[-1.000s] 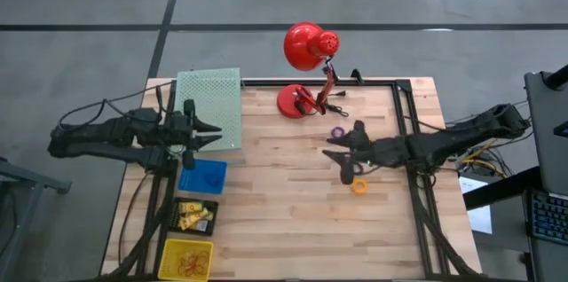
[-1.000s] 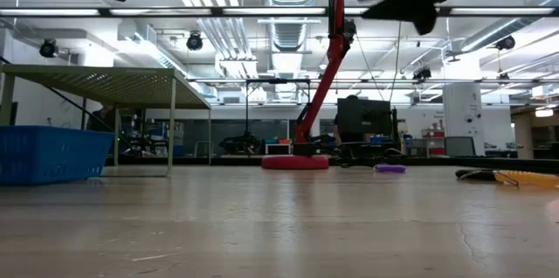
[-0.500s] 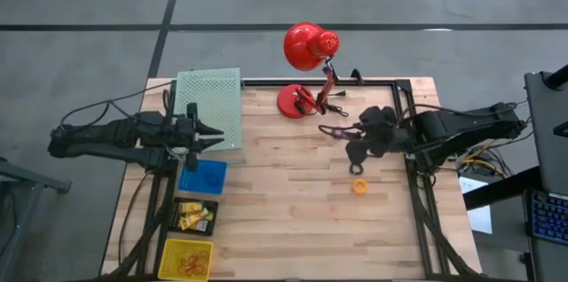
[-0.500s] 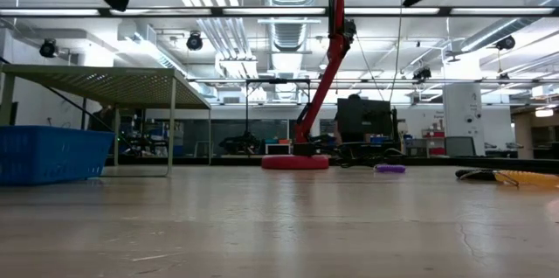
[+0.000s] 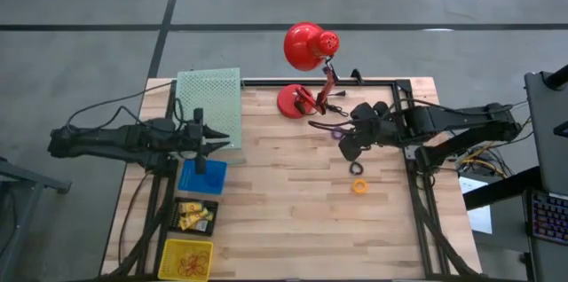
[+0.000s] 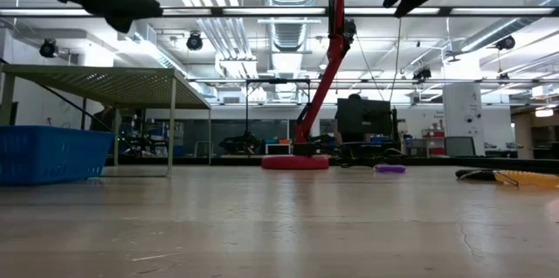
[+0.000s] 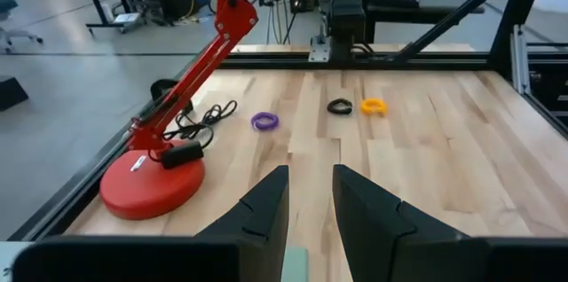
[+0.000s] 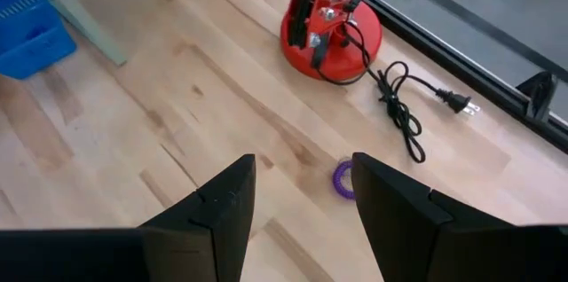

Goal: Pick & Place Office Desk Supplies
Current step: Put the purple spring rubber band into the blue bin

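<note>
Three small rings lie flat on the wooden table: a purple one [image 5: 337, 132] [image 7: 264, 121], a black one [image 5: 357, 168] [image 7: 339, 106] and an orange one [image 5: 359, 186] [image 7: 374, 105]. My right gripper [image 5: 346, 147] [image 8: 302, 202] hangs open above the table, right by the purple ring [image 8: 343, 178], its fingers slanting down and holding nothing. My left gripper [image 5: 222, 143] [image 7: 311, 202] stands open with a narrow gap at the left, above the blue bin [image 5: 202, 176]; it points across the table and is empty.
A red desk lamp [image 5: 303, 47] stands at the far edge on its round base [image 5: 293, 101], its cord and plug [image 8: 399, 105] on the wood. A green perforated shelf [image 5: 211, 105] stands far left. A black tray of yellow pieces [image 5: 195, 215] and a yellow tray [image 5: 186, 258] sit near left.
My right gripper has risen from just over the black ring, drawn back toward the far right, and tipped its fingers more steeply down; the ring lies uncovered now. My left gripper has sunk a little over the blue bin. No ring has moved.
</note>
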### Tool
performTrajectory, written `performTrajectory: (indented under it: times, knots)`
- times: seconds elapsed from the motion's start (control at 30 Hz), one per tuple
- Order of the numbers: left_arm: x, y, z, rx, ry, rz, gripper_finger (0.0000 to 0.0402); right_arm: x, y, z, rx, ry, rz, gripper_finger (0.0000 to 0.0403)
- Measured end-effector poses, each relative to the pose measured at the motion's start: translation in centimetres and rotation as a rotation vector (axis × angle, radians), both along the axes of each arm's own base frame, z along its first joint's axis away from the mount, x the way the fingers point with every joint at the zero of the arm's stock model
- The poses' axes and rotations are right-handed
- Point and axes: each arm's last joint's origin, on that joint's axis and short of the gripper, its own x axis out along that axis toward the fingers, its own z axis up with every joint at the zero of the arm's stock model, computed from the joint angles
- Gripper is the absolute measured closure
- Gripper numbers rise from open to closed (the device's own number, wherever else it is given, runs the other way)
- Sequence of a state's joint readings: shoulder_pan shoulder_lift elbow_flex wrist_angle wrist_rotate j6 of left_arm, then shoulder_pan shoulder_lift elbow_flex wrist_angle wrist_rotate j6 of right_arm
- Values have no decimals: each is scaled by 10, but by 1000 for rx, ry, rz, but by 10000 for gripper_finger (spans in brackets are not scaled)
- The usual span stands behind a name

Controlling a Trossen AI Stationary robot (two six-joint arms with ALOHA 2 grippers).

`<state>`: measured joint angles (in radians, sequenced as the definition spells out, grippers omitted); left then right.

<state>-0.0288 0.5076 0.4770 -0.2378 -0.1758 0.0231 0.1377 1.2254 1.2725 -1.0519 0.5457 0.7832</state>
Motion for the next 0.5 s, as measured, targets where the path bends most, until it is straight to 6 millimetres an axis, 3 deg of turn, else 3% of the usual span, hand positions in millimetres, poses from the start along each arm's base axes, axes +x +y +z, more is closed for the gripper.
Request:
performTrajectory:
  times: [0.5]
  knots:
    - [0, 0, 0, -5, 2, 1, 305, 0, -3, -2, -15, 18, 5, 218]
